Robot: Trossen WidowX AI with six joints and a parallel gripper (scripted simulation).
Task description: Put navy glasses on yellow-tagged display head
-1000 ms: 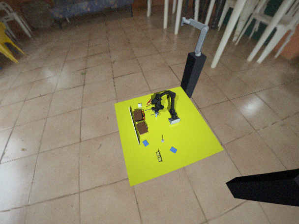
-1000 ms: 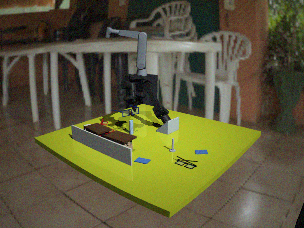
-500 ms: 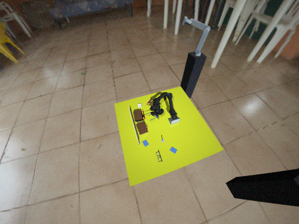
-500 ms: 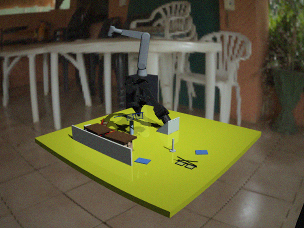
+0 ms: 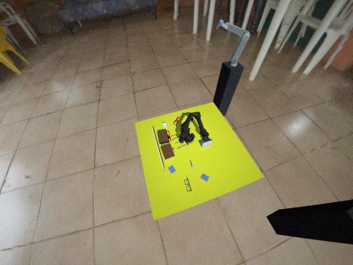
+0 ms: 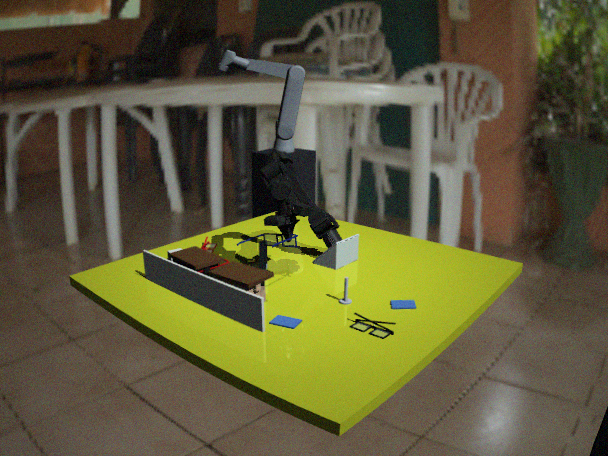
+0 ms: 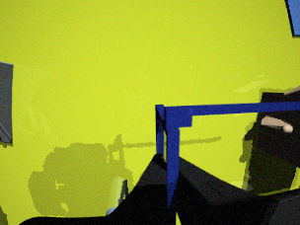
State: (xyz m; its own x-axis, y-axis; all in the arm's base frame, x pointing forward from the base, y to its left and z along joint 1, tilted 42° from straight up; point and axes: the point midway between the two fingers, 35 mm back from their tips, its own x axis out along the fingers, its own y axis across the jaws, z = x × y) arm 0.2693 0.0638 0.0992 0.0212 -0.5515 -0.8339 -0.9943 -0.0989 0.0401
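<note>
The navy glasses are held above the table, temples stretching toward the heads. My gripper is shut on them at the frame. Two display heads with brown tops stand side by side: the near head and the far head. The near head's nose side shows at the right of the wrist view. The glasses touch neither head. Red glasses are at the far head's face. I cannot make out the yellow tag.
A grey post stands just by the held glasses. A long wall runs behind the heads. A thin stand, black glasses, two blue pads and a red object lie around.
</note>
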